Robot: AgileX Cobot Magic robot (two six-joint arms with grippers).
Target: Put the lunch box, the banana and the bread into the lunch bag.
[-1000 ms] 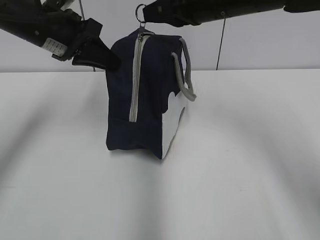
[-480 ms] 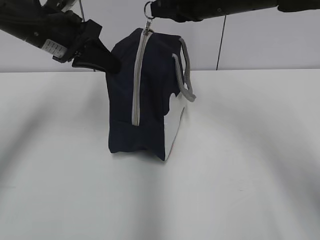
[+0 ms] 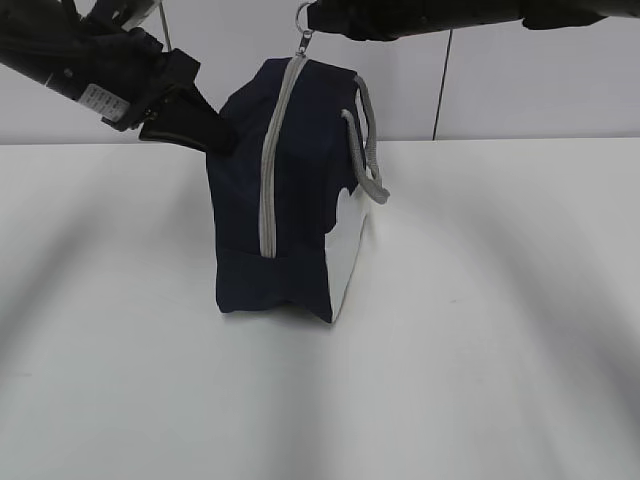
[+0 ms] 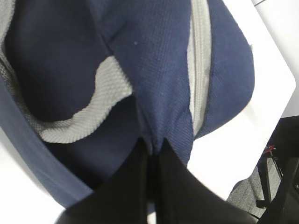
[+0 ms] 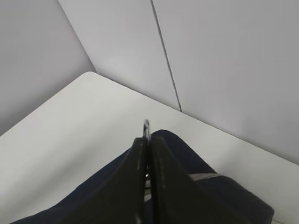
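Note:
The navy lunch bag [image 3: 300,190] stands on the white table with its grey zipper [image 3: 272,170] closed and facing the camera. My left gripper [image 3: 222,137] is shut on a fold of the bag's fabric at its upper left; the left wrist view shows the jaws [image 4: 153,145] pinching navy cloth beside the zipper [image 4: 200,65]. My right gripper [image 3: 312,22] is shut on the metal zipper-pull ring [image 3: 302,18] above the bag's top; the ring [image 5: 146,127] sticks out between the jaws. The lunch box, banana and bread are out of view.
The bag's grey handles [image 3: 368,150] hang on its right side above the white panel [image 3: 350,255]. The white table [image 3: 480,330] stretches all round the bag. A grey wall stands behind.
The right gripper with the pull ring has moved a little to the right. The bag's top has shifted with it and the bag stands more upright. The left gripper keeps its hold.

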